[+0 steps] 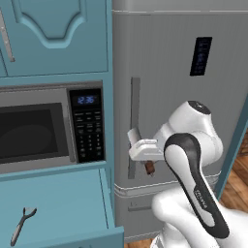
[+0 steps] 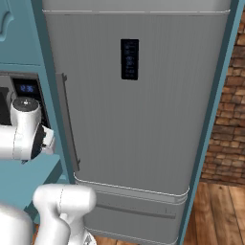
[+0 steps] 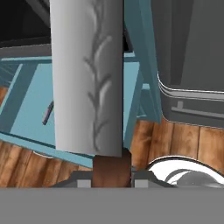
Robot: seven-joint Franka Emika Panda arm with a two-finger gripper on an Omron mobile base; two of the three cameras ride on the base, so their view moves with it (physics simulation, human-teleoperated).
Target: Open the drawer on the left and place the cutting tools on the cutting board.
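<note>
Knife (image 3: 87, 74) fills the hand view closest in, its brown handle clamped between the end effector's (image 1: 147, 162) fingers and its silver blade pointing away. In the left base view the end effector holds it raised in front of the fridge (image 2: 139, 119). Beyond and below, the drawer (image 1: 58, 208) stands pulled open with the slim grey forked tool (image 1: 22, 225) lying inside, beneath the microwave (image 1: 43, 128).

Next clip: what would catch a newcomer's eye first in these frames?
The knife: in the hand view its silver blade looms up close, its brown handle pinched in the shut tool, held above the open teal drawer. In the left base view, the slim grey forked tool lies alone in that drawer below the microwave, with the tall grey fridge to the right.
</note>
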